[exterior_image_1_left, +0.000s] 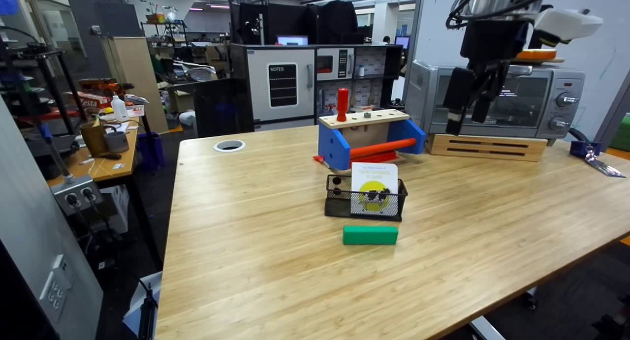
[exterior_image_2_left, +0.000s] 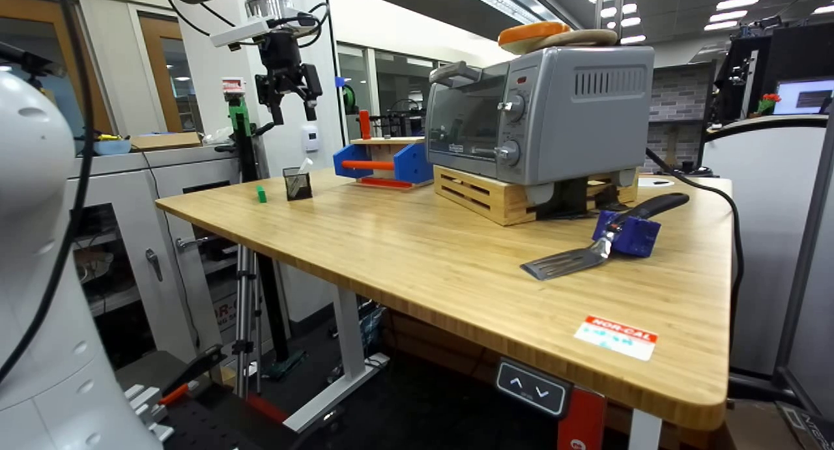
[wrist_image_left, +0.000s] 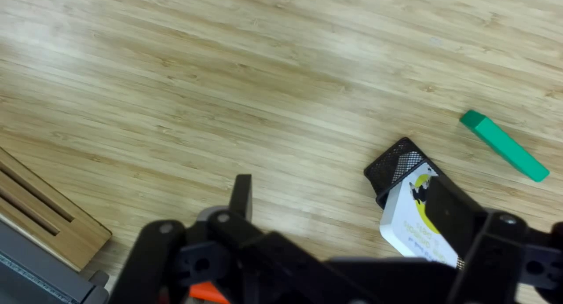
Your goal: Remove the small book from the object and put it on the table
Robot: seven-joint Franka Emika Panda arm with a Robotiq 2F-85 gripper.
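Lamps [exterior_image_2_left: 736,4] glow overhead in the room; cabinets [exterior_image_2_left: 166,274] stand beyond the wooden surface [exterior_image_1_left: 246,261], which bears a toaster oven [exterior_image_2_left: 589,105] on a slatted stand [exterior_image_1_left: 487,145]. The book [exterior_image_1_left: 374,185] stands in a mesh holder [exterior_image_1_left: 337,208] near a green block [exterior_image_1_left: 370,235]. Above the surface, the pincer [exterior_image_2_left: 294,116] hangs released, jaws apart.

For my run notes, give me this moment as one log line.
gripper: open, above table; small book: inside mesh rack; green block: on table; removal: not yet done

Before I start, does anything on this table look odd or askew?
One oddity: the spatula is tilted, its handle raised off the table at a purple block instead of lying flat. No spills or damage stand out.
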